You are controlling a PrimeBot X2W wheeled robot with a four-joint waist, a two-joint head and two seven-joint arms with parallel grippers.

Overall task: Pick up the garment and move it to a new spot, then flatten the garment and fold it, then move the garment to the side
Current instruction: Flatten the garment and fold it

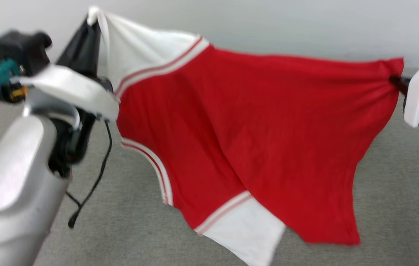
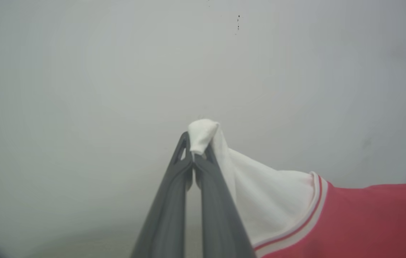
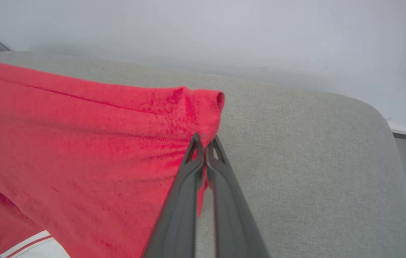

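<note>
My left end effector (image 2: 193, 149) is clenched on the garment (image 1: 254, 122). Its two dark fingers (image 2: 170, 208) are pressed together, and a small tuft of the white sleeve panel (image 2: 267, 197) sticks out just past the tips. From this pinch the white cloth falls away to the right side of the fingers. After it comes the red-and-white stripe trim (image 2: 318, 191), and then the red body. Beyond the tips there is a pale wall (image 2: 81, 71).

My right end effector (image 3: 206, 143) is also clenched on the garment. It grasps a bunched red corner, and the cloth gathers in small folds at the tips, with a rolled edge just beyond them. From there the red fabric spreads to the left of the fingers. The grey fabric-covered worktop (image 3: 314, 161) lies below and beyond this end effector.

In the head view the garment hangs stretched between the two end effectors, and its upper edge is nearly taut from one to the other. Under this edge the cloth hangs loose, with a second white sleeve (image 1: 246, 229) at the lowest part. This view is blurred, so I cannot tell if the lowest part touches the worktop. A black cable (image 1: 72, 221) hangs under my left arm.
</note>
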